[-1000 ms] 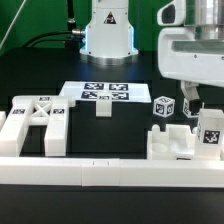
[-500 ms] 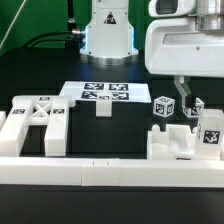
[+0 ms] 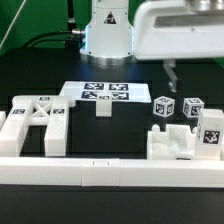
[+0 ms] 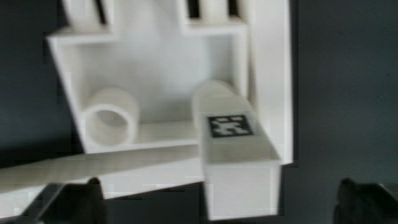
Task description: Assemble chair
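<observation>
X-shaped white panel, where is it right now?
The X-braced panel sits on the exterior view's left, close beside the marker board and just behind the long white front rail.

Only the arm changes here. The gripper (image 3: pixel 170 73) sits a little higher now, above the two small tagged blocks (image 3: pixel 163 107) on the exterior view's right, while a second ago its fingers were down just beside the right-hand block (image 3: pixel 192 107). It's also drifted toward the exterior view's left, so the big white wrist housing (image 3: pixel 180 30) stretches further across the top. The right-hand block shows in full now, with no finger in front of it.
</observation>
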Controlling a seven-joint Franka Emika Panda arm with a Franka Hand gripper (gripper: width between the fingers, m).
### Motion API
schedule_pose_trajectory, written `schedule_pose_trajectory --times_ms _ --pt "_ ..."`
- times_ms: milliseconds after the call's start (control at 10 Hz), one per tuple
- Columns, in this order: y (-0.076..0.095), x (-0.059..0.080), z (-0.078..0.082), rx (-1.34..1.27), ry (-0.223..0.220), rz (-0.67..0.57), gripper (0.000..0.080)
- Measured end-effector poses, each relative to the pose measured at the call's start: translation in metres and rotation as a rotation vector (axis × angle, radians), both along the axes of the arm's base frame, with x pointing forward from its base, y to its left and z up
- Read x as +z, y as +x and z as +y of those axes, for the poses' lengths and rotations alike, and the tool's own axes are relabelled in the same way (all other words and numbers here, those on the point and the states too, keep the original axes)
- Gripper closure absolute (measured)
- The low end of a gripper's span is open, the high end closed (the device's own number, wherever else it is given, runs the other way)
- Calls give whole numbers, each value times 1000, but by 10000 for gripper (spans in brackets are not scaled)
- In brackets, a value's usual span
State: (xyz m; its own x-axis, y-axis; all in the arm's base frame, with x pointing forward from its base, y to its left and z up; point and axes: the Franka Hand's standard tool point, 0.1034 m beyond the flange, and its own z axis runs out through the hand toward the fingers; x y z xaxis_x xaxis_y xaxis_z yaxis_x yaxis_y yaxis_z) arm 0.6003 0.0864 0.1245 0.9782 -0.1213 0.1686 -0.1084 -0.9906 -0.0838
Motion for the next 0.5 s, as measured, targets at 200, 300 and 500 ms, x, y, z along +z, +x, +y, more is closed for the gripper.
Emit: schedule_pose_trajectory --times_ms 200,300,500 --pt "-12 1 -13 -29 1 7 150" --pt "-12 0 -12 -28 0 8 150" --pt "-12 0 -12 -29 0 10 150"
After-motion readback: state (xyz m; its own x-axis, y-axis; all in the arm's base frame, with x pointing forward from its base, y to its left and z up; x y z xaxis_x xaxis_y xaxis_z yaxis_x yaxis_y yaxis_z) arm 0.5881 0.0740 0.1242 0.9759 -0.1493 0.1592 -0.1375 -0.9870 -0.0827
